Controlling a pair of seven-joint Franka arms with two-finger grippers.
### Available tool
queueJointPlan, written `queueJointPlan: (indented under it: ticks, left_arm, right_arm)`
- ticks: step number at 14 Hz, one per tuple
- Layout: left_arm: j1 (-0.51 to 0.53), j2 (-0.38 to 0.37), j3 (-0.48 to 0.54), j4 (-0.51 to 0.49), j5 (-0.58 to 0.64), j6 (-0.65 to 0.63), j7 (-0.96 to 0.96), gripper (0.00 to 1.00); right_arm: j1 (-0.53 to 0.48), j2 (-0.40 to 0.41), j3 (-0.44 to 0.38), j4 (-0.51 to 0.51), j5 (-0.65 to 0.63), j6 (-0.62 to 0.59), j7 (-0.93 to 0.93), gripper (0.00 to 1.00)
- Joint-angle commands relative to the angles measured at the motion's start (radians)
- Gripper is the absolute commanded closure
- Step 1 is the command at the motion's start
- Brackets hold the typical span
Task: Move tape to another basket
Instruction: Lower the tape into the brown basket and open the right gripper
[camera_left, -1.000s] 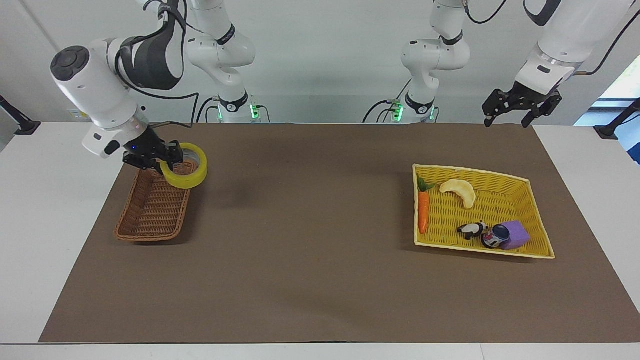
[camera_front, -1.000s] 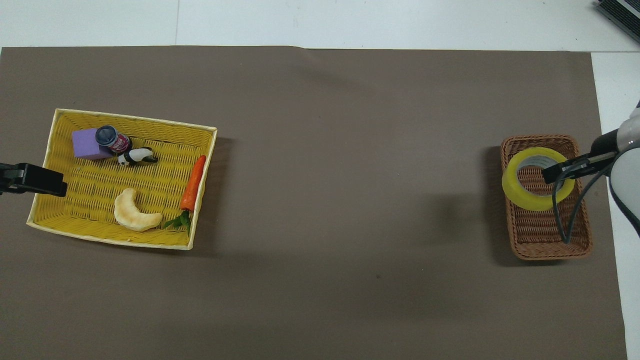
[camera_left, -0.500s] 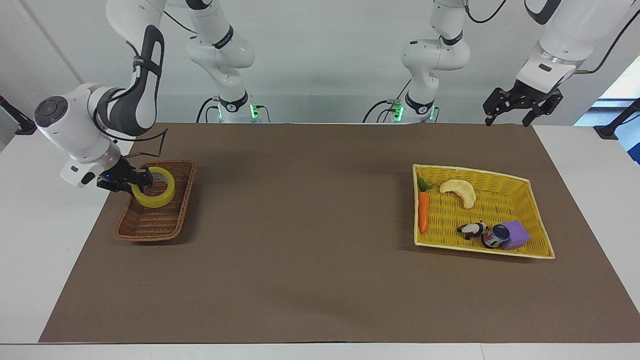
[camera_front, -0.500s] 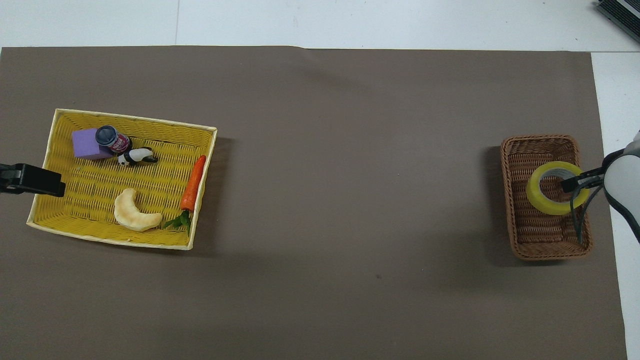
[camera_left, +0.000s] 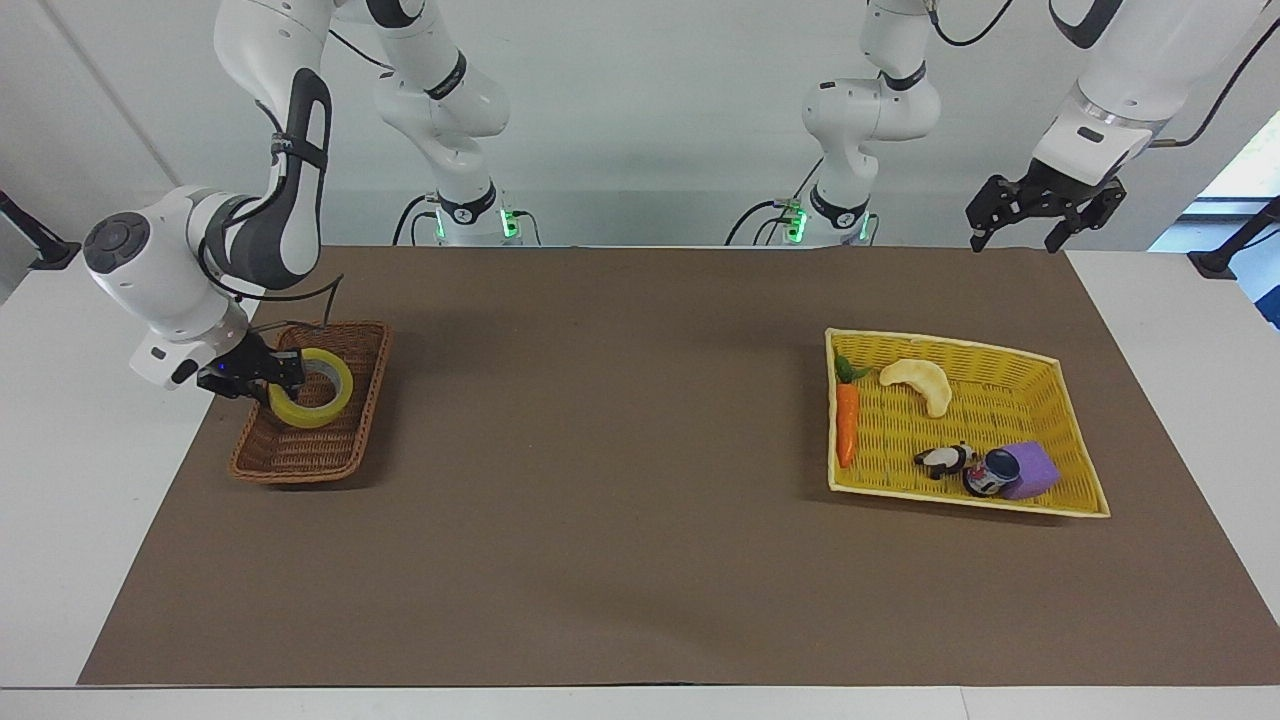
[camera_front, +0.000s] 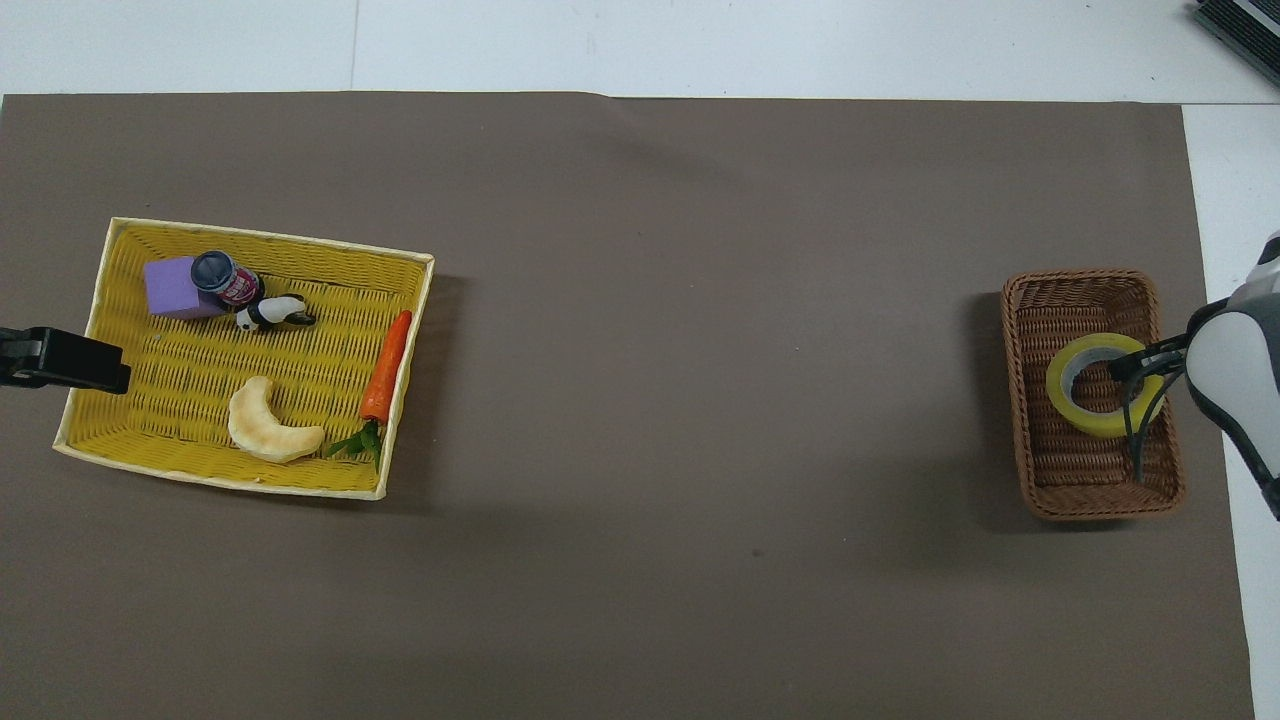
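Note:
The yellow tape (camera_left: 318, 412) is a ring with a grey-white core. It sits tilted, low inside the dark-brown wicker basket (camera_left: 300, 458), around the middle of the basket. My right gripper (camera_left: 283, 376) is opening around the tape's wall, with one finger inside the ring. In the overhead view the tape (camera_front: 1062, 392) lies in the middle of the basket (camera_front: 1078, 298), with the right gripper (camera_front: 1132, 366) at its rim. My left gripper (camera_left: 1014, 238) is open and empty; it waits high over the left arm's end of the table.
A bright-yellow woven basket (camera_left: 1075, 415) stands toward the left arm's end. It holds a carrot (camera_left: 847, 420), a pale crescent toy (camera_left: 922, 383), a panda figure (camera_left: 944, 460), a can (camera_left: 990, 472) and a purple block (camera_left: 1035, 468). A brown mat (camera_left: 620, 450) covers the table.
My right gripper has carried the tape down from above the brown basket's nearer rim to low inside the basket. The left arm has not moved.

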Motion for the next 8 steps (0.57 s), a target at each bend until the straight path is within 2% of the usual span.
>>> queueJointPlan:
  ticks: [1, 5, 8]
  left_arm:
    - [0.004, -0.011, -0.001, 0.006, 0.007, -0.018, 0.004, 0.00]
    - [0.004, -0.011, -0.001, 0.006, 0.007, -0.018, 0.004, 0.00]
    - [0.004, -0.011, -0.001, 0.006, 0.007, -0.018, 0.004, 0.00]
  right_arm:
    - [-0.014, -0.008, 0.013, -0.002, 0.004, 0.011, -0.009, 0.00]
    - [-0.001, -0.020, 0.019, 0.071, 0.005, -0.046, -0.007, 0.00]
    - [0.001, -0.062, 0.096, 0.136, 0.048, -0.125, 0.138, 0.00]
